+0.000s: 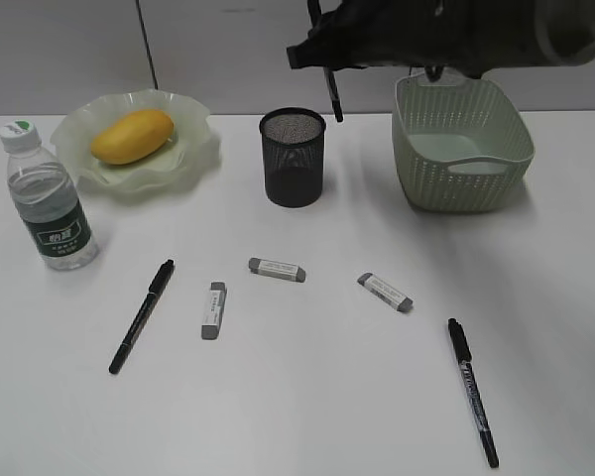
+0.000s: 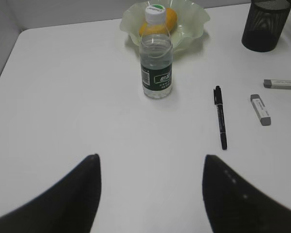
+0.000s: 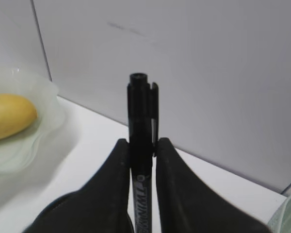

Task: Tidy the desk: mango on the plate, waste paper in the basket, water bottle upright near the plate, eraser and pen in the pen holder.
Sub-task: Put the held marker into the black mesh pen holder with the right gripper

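The mango (image 1: 132,136) lies on the wavy green plate (image 1: 193,149) at the back left. The water bottle (image 1: 48,198) stands upright in front of the plate. My right gripper (image 1: 324,55) is shut on a black pen (image 1: 333,94) and holds it upright in the air, just right of and above the black mesh pen holder (image 1: 293,157). In the right wrist view the jaws (image 3: 141,143) clamp the pen (image 3: 140,111). My left gripper (image 2: 150,160) is open and empty over bare desk, short of the bottle (image 2: 156,63). Three erasers (image 1: 277,269) (image 1: 213,309) (image 1: 385,292) and two pens (image 1: 142,315) (image 1: 473,391) lie on the desk. No waste paper shows.
The green basket (image 1: 463,144) stands at the back right, under my right arm. A grey wall runs behind the desk (image 1: 307,397). The left wrist view also shows the pen holder (image 2: 266,24), a pen (image 2: 220,116) and two erasers (image 2: 260,109).
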